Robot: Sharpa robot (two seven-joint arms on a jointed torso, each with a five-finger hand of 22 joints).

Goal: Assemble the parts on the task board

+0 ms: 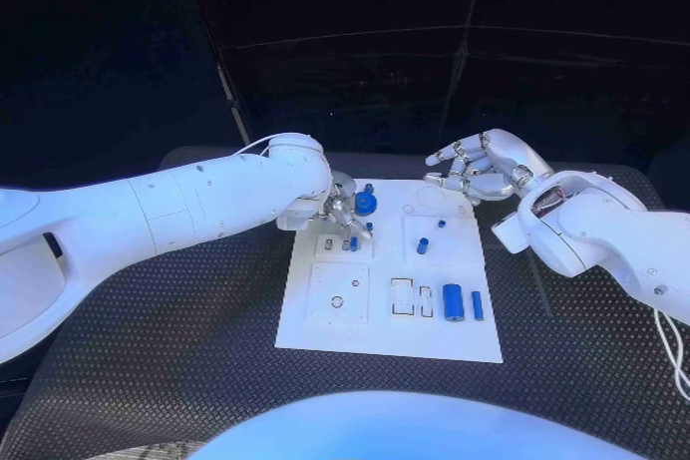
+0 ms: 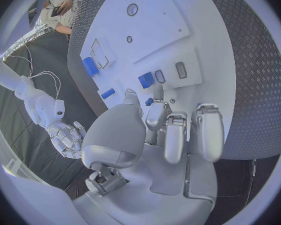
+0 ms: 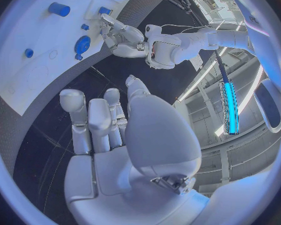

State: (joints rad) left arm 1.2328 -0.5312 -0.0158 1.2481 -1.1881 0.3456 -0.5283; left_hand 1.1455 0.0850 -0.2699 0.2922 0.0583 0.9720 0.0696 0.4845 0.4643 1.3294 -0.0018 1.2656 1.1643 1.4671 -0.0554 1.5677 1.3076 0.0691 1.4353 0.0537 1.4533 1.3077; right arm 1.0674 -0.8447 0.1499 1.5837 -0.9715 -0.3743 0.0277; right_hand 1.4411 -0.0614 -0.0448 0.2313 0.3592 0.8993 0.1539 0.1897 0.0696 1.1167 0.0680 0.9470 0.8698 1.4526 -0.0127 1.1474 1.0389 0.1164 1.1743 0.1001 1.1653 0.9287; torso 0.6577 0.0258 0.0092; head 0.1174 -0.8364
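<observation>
Left hand (image 1: 334, 209) fingertips hovering over board (image 1: 324, 325), holding nothing visible; blue parts (image 1: 453, 302) beside. Right hand (image 1: 482, 168) curled, empty, beyond board's far edge.

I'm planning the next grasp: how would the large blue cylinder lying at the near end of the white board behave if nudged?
The large blue cylinder lies on its side, so it would probably roll. It looks smooth, so perhaps slippery, and likely rigid.

One white task board (image 1: 388, 330) lies on one black table (image 1: 144, 380), carrying eight blue parts that I can count: one round knob (image 1: 367, 200), one large cylinder (image 1: 453, 301), and six small pegs (image 1: 476, 304).
</observation>
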